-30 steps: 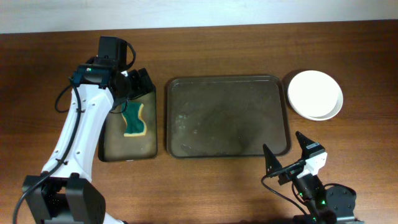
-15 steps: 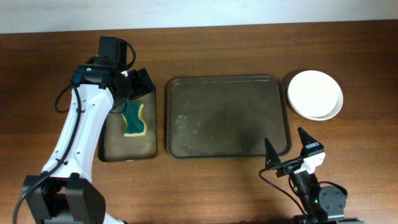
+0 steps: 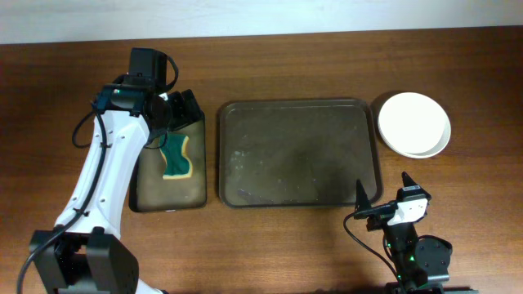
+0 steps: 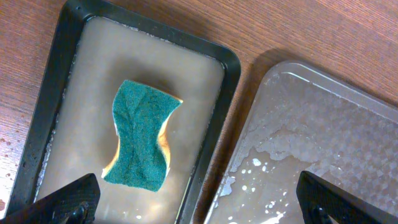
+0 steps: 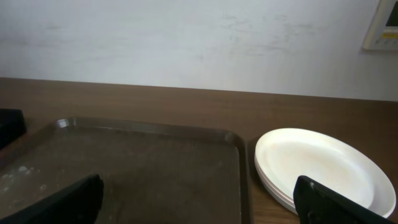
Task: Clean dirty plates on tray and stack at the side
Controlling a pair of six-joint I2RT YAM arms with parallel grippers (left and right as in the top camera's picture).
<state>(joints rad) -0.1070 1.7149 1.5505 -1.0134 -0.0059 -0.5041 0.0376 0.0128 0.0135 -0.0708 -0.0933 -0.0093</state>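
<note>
- The brown tray (image 3: pixel 298 153) lay mid-table, its bed wet.
- The white plates (image 3: pixel 414 124) sat stacked just right of the tray (on the bare wood).
- The left gripper (image 3: pixel 184 110), jaws wide apart, hung left of the tray above a black dish (image 3: pixel 167 194) holding a green sponge (image 3: pixel 177 157).
- The right gripper (image 3: pixel 383 189), jaws apart and gripping nothing, sat by the tray's near right corner.

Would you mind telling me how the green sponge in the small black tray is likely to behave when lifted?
The sponge looks soft, with a pinched waist, so it would probably squash when gripped. It lies in cloudy liquid in the black tray, so it is likely soaked, drippy and slippery.
</note>
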